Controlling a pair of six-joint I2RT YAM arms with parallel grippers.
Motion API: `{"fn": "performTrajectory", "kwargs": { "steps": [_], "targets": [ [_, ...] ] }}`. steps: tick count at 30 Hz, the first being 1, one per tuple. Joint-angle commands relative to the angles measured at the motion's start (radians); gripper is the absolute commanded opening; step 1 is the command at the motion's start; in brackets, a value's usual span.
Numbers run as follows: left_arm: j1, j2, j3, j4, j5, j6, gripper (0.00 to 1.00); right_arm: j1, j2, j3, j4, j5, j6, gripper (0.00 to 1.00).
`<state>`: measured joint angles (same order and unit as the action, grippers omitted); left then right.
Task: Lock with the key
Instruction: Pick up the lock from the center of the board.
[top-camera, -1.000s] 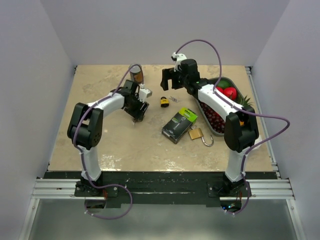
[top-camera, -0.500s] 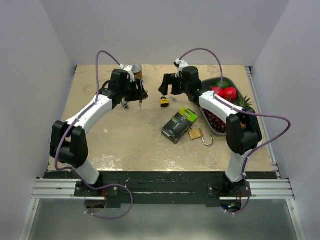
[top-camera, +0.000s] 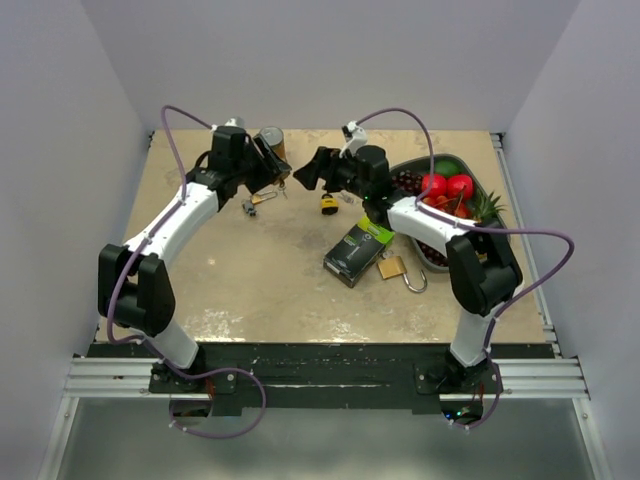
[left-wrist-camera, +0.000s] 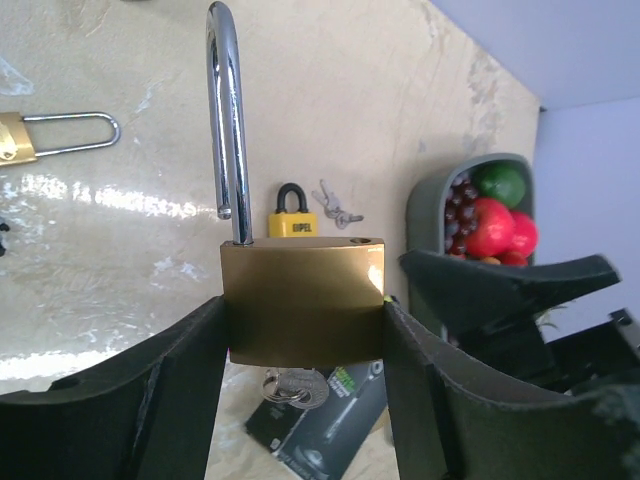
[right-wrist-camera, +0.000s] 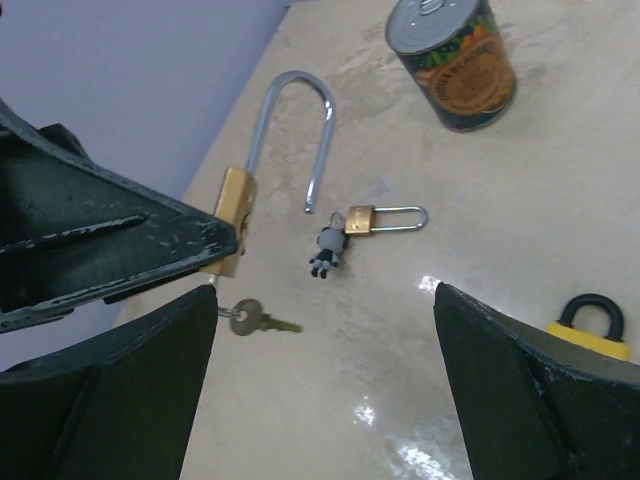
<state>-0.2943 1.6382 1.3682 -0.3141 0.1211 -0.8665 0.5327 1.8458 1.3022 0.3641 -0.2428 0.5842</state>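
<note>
A large brass padlock (left-wrist-camera: 303, 305) is clamped by its body between the fingers of my left gripper (left-wrist-camera: 305, 340), held above the table. Its steel shackle (left-wrist-camera: 228, 120) stands open, one end free of the body. A key (left-wrist-camera: 295, 385) on a ring hangs from the underside of the body; in the right wrist view the key (right-wrist-camera: 255, 320) dangles below the padlock (right-wrist-camera: 235, 225). My right gripper (right-wrist-camera: 325, 390) is open and empty, facing the lock from close by. In the top view the left gripper (top-camera: 272, 178) and right gripper (top-camera: 305, 172) nearly meet at the back of the table.
A small brass padlock (right-wrist-camera: 385, 218) with a grey figure (right-wrist-camera: 328, 250) lies under the grippers. A tin can (top-camera: 272, 143), a yellow padlock (top-camera: 328, 204), a black and green box (top-camera: 358, 250), another brass padlock (top-camera: 392, 268) and a fruit tray (top-camera: 455, 160) stand around.
My left arm has lifted the padlock from low on the table to the back, towards the right arm. My right gripper has swung left to face it.
</note>
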Motion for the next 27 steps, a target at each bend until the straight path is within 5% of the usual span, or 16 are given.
{"fn": "performTrajectory", "kwargs": {
  "steps": [1, 27],
  "targets": [
    [0.014, -0.031, 0.072, 0.087, -0.005, -0.12, 0.0, 0.052, -0.037, 0.011, 0.127, 0.091, 0.057, 0.91],
    [0.026, -0.009, 0.098, 0.219, 0.086, -0.318, 0.0, 0.162, 0.113, 0.193, 0.154, 0.395, -0.077, 0.78]
  ]
}}
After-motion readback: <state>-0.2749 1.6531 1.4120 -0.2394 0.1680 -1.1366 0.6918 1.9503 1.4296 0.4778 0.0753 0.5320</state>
